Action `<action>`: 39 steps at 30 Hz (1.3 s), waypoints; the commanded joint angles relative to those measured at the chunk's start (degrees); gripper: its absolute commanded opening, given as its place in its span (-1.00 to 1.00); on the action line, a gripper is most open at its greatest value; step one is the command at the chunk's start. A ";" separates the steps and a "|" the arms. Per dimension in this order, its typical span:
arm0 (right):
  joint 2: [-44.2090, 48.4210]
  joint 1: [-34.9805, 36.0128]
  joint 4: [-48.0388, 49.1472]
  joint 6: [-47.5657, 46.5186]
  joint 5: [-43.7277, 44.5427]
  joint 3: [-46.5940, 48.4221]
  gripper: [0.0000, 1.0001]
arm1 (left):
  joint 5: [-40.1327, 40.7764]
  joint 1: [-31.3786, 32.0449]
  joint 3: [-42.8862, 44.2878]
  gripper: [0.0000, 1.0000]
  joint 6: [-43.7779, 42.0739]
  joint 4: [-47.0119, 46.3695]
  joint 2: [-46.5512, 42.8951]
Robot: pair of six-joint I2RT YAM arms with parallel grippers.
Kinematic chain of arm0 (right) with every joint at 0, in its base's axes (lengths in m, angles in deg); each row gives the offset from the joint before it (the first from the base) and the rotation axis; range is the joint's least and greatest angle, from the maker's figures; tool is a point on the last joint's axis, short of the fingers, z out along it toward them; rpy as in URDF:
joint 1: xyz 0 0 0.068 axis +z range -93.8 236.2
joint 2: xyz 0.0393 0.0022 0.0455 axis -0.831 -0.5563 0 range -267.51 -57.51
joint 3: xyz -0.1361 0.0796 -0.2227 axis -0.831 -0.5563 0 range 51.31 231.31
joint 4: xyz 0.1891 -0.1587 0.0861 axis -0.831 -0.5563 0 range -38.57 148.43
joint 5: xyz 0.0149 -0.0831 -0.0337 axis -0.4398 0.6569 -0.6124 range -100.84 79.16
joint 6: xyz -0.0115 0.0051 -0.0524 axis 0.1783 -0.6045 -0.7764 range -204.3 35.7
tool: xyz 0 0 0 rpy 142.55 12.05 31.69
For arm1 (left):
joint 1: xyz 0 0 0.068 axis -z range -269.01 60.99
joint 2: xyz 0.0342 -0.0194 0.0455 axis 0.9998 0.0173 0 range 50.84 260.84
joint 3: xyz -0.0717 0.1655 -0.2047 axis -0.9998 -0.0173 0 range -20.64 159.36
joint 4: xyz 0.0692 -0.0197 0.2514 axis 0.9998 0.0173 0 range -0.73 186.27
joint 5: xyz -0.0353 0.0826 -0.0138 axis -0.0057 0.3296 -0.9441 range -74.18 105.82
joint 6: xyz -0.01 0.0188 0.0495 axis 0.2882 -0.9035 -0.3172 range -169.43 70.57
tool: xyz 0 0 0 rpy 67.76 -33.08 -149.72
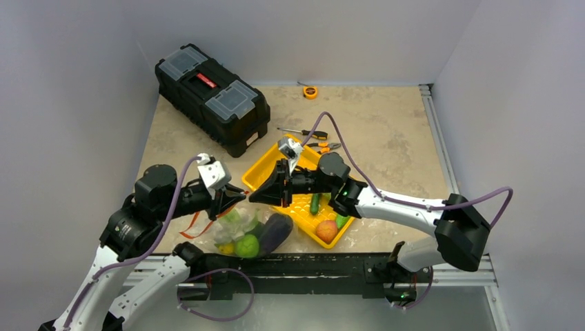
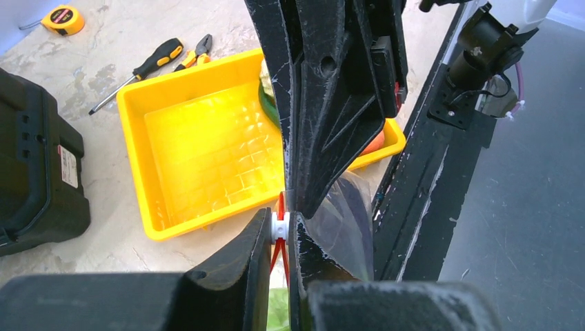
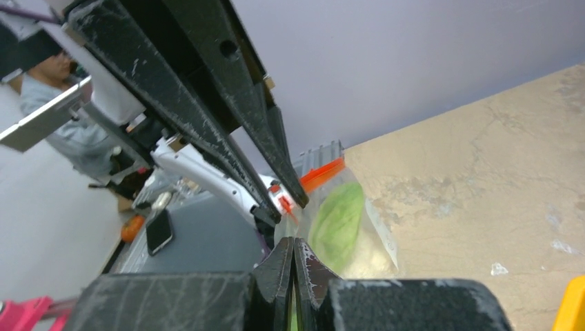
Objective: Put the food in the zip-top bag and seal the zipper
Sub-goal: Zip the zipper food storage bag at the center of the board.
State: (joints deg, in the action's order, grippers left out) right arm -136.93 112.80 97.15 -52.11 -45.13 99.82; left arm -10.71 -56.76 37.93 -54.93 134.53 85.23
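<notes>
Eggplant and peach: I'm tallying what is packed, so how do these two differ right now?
The eggplant is dark purple and elongated; the peach is orange and round. The eggplant looks larger than the peach. The eggplant appears to lie inside the zip-top bag beside the green fruit, while the peach sits in the yellow tray. Both are small toy foods.

My left fingers point(image 2: 241, 258) and right fingers point(image 2: 324, 103) meet tip to tip at the zipper point(image 3: 323, 172) — the zip-top bag point(image 1: 231, 222) hangs below them, food point(image 1: 247, 245) inside. Beyond my left fingers and under my right ones lies the tray point(image 2: 200, 152), more food at its end by my right wrist.
</notes>
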 commanded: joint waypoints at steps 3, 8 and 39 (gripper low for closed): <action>-0.78 -0.35 -3.24 -8.74 -11.67 4.96 -0.71 | -1.63 -0.21 0.64 -1.00 1.74 -2.66 -1.17; -3.33 -0.35 -8.31 -12.00 -12.91 9.18 -0.14 | -2.45 -0.12 0.67 -1.00 2.28 -3.17 -1.01; -2.65 -0.41 -4.64 -7.39 -10.33 8.09 -1.00 | 2.44 -0.16 -1.94 -0.38 0.22 6.31 -5.23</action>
State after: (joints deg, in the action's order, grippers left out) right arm -142.94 112.69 90.49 -59.85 -56.84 107.80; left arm -7.54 -56.74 36.26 -53.77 141.37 80.33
